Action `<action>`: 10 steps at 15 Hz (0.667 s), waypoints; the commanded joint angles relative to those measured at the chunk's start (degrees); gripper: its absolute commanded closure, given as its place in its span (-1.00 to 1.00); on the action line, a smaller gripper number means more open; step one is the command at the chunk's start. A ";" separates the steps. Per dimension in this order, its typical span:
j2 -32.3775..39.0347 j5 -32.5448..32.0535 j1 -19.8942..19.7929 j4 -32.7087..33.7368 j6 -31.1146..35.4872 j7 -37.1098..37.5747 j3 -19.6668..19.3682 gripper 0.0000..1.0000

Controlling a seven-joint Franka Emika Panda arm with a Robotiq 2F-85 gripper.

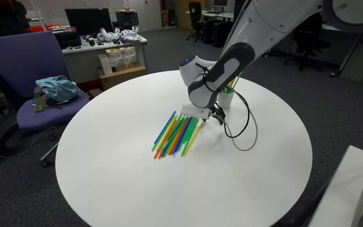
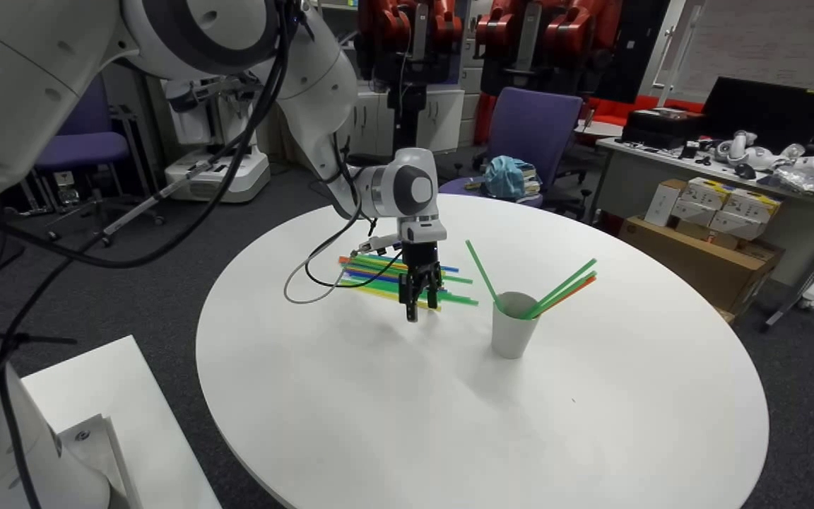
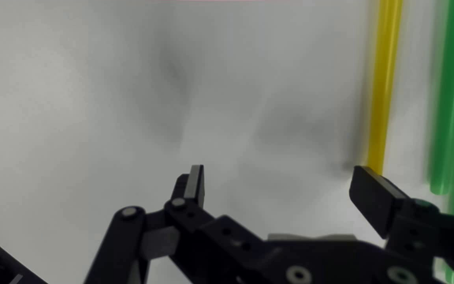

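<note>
1. Tool: the gripper (image 3: 279, 173) is low over the white table (image 2: 591, 424), its fingers (image 3: 371, 197) set wide apart, nothing between them
2. Workpiece: a yellow straw (image 3: 383, 86) lies just beside that gap, running in behind the tip of one finger; the loose straws (image 1: 179, 135) lie farther out on the same side
3. Reservation: from where I stand contact is hard to judge; I cannot say whether that finger touches the yellow straw or clears it
4. Surroundings: a pale cup (image 2: 511, 336) stands upright near the gripper, apart from the loose straws, holding a few tilted straws (image 2: 483, 273)
5. Step in hand, in my judgement: lining up for a pick
6. Next move appears to call for a sideways shift until the fingers straddle the yellow straw, then lowering and closing
</note>
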 commanded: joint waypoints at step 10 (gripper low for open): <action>0.17 -0.71 2.10 1.16 1.78 2.79 -1.83 -1.00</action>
